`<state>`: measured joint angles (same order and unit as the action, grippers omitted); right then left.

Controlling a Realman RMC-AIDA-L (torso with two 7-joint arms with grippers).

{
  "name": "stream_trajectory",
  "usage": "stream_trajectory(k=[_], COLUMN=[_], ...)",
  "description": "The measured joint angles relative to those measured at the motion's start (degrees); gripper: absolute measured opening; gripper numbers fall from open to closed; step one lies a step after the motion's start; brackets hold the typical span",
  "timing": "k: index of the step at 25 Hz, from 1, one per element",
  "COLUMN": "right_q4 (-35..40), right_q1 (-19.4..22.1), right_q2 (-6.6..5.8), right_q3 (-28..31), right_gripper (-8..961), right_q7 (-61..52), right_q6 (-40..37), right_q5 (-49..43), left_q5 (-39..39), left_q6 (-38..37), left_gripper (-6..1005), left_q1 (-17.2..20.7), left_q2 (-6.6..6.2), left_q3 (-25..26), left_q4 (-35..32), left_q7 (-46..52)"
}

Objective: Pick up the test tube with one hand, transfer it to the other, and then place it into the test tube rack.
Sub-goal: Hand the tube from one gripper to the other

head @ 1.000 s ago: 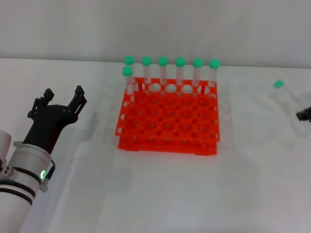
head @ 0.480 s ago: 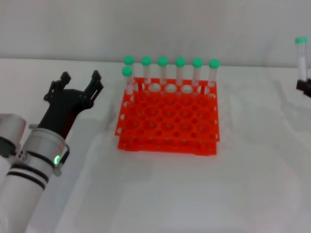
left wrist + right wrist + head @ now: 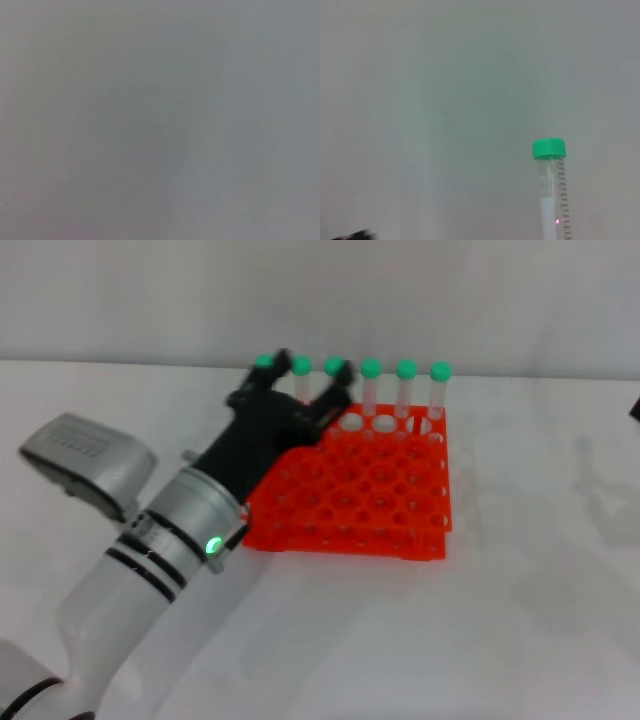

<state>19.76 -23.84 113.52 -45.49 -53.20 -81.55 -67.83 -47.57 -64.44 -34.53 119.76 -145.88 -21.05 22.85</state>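
The test tube [image 3: 551,190] appears only in the right wrist view: green cap up, clear body upright, graduations visible, lower part cut off by the frame edge. Half a second ago it stood at the far right of the head view above the right end effector; in the head view now it is gone, and only a dark sliver of the right end effector [image 3: 636,408] remains at the right border. Judgement: the tube is off the desk [image 3: 520,620] and carried by the right arm, since it sits steady before that arm's camera; those fingers are clenched on it.

The left end effector [image 3: 310,380] has swung from the desk's left side to above the rear left corner of the test tube rack [image 3: 350,490], fingers spread and empty. Judgement: it is being presented for the handover; transfer not yet done.

Hidden: the left arm covers the rack's left edge and some of the green-capped tubes [image 3: 406,390] in the back row, so the count there is uncertain. Left wrist view shows only blank grey.
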Motion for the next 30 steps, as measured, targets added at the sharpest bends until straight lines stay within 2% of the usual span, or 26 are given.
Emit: stream_trajectory(k=[4,10,19,25,30], right_q4=[-1.1,-5.0,-6.1,-5.8,-6.0], right_q1=[0.3,-1.3,-1.9,-1.8,-2.0], right_q2=[0.78,1.63,1.58,1.39,1.51], right_q3=[-1.3,-2.5,-2.4,-2.6,-2.7], right_gripper=[189,188,188,188,188], right_q7=[5.7,13.8,16.8,16.9,17.6], right_q6=[-2.8,-1.7,-1.4,-1.4,-1.4], right_q5=[-0.3,-0.3,0.0,-0.1,-0.1], left_q5=[7.1,14.2,26.1,31.3,32.6], left_q6=[0.0,0.1,2.2,2.5,2.8], left_gripper=[862,862,861,860,840], left_q1=[-2.7,-6.4,-13.3,-17.6,-20.9], left_q2=[-0.03,-0.28,-0.87,-0.85,-0.71], left_q3=[0.0,0.2,0.7,1.9,2.0], left_q4=[-0.1,0.0,3.0,6.5,7.6], left_q7=[4.7,14.8,32.2,33.3,33.3])
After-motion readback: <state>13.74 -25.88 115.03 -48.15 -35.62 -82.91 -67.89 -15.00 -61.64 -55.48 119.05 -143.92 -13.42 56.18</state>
